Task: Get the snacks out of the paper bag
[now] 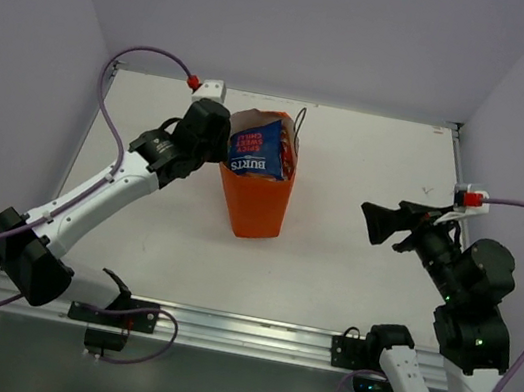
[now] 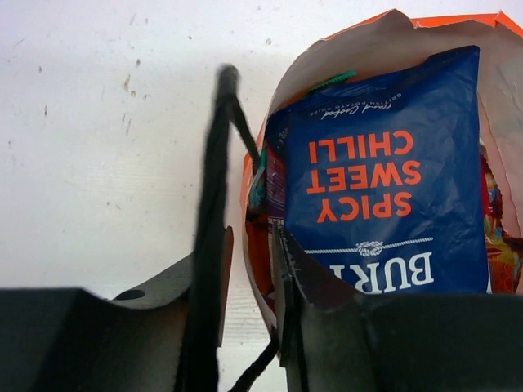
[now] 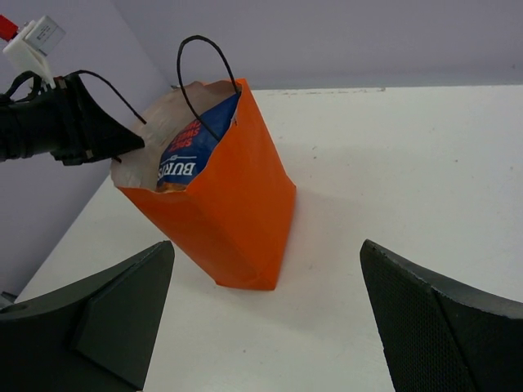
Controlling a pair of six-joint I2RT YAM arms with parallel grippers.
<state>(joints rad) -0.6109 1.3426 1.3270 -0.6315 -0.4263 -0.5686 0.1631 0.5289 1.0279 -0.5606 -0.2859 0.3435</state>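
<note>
The orange paper bag [image 1: 259,201] stands at mid-table, tilted, mouth open; it also shows in the right wrist view [image 3: 237,204]. A blue-and-red packet [image 1: 258,150] fills its mouth, reading "SPICY SWEET CHILLI" in the left wrist view [image 2: 384,188]. Slivers of a teal packet [image 2: 257,184] and a purple packet [image 2: 275,184] show beside it. My left gripper [image 1: 222,145] sits at the bag's left rim, its fingers [image 2: 252,245] narrowly apart astride the bag wall, with the black cord handle [image 2: 214,204] across them. My right gripper [image 1: 371,222] is wide open and empty, well right of the bag.
White connector blocks with red tips sit at the back left [image 1: 207,87] and the right edge [image 1: 472,198]. Purple cables loop from both arms. A metal rail [image 1: 238,332] runs along the near edge. Grey walls enclose three sides.
</note>
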